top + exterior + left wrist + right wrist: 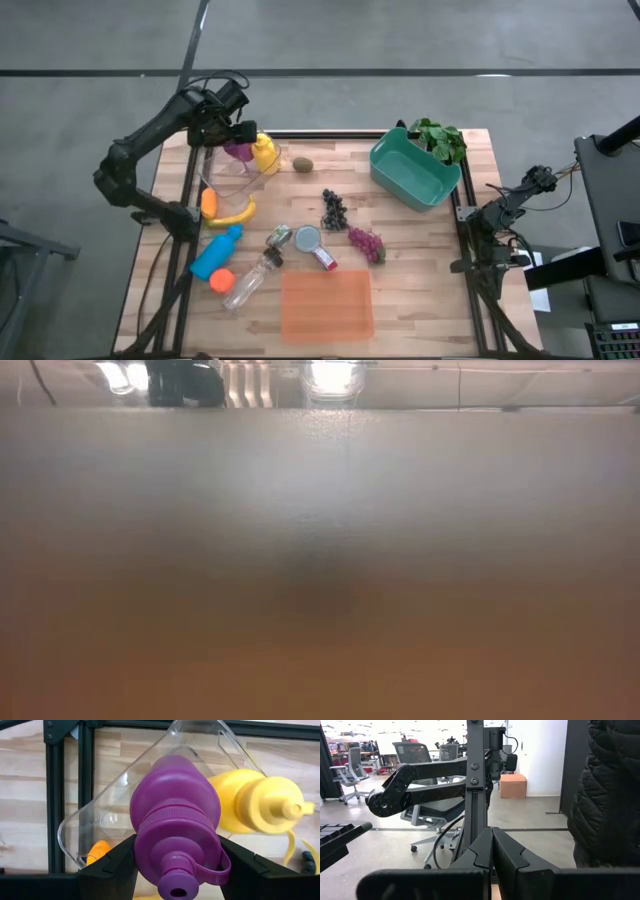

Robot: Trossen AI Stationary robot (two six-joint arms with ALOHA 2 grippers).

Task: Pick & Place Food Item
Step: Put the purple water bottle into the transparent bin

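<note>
Currently the left gripper (175,865) is clamped on the purple bottle (172,820), lifted over the clear container (228,178) at the table's far left, the yellow bottle (264,153) just beside it. Pick looks done, placing not yet. Carrot (209,203) and banana (235,214) lie near that container; grapes (365,242) mid-table; teal bin (413,172) far right. Right gripper (492,850) is parked off the table's right edge, jaws closed, empty.

bottle (175,815): purple | squeeze bottle (260,802): yellow | bin (413,172): teal | tray (327,304): orange | surface (420,270): pale wood grain
</note>
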